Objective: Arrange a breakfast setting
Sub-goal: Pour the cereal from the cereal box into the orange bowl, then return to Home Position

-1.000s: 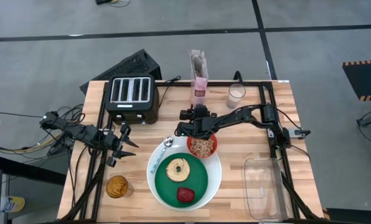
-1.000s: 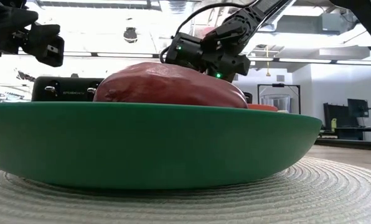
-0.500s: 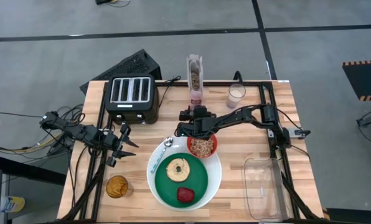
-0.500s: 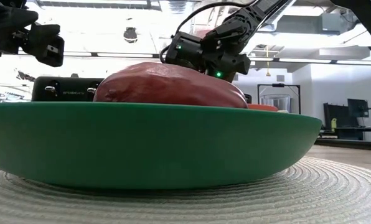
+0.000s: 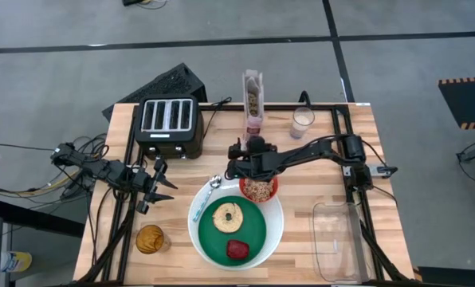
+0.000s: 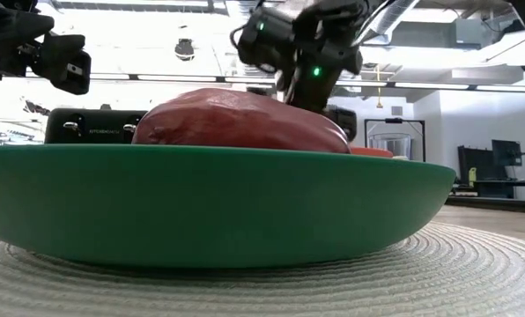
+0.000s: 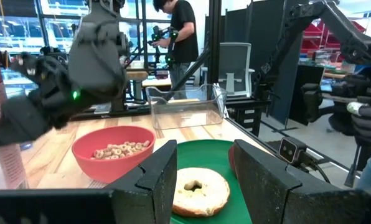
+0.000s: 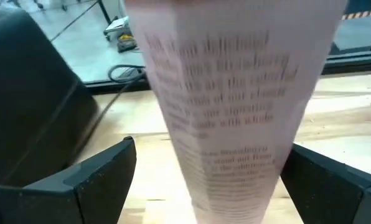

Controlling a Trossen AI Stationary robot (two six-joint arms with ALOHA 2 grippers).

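The right gripper (image 5: 249,142) is working at the middle of the counter (image 5: 381,171), toward its far edge, where the tall pink cardboard cereal box (image 5: 253,100) stands upright; in the right wrist view the box (image 8: 235,124) fills the gap between the two dark fingers, whose jaws are spread wide on either side of it with no contact evident. The small red bowl (image 5: 258,188), already holding ring-shaped cereal, sits just on the near side of that gripper, touching the rim of the large white round plate (image 5: 276,231) at the near edge of the counter. On that plate lies the smaller green plate (image 5: 252,227), carrying the toasted bagel (image 5: 226,215) and the small dark red food item (image 5: 237,249); the metal spoon (image 5: 208,194) rests on the white rim toward the left. The left gripper (image 5: 159,185) waits near the left edge, jaws apart. In my judgement the step in hand is either release or pick-up of the box; done well, it calls for the box to remain squarely upright, the fingers to stay clear of both faces when withdrawing, and the wrist to avoid sweeping the bowl. Printing on the box is visible but unreadable; the black toaster (image 5: 168,125) at the far left corner shows lettering too small to make out.
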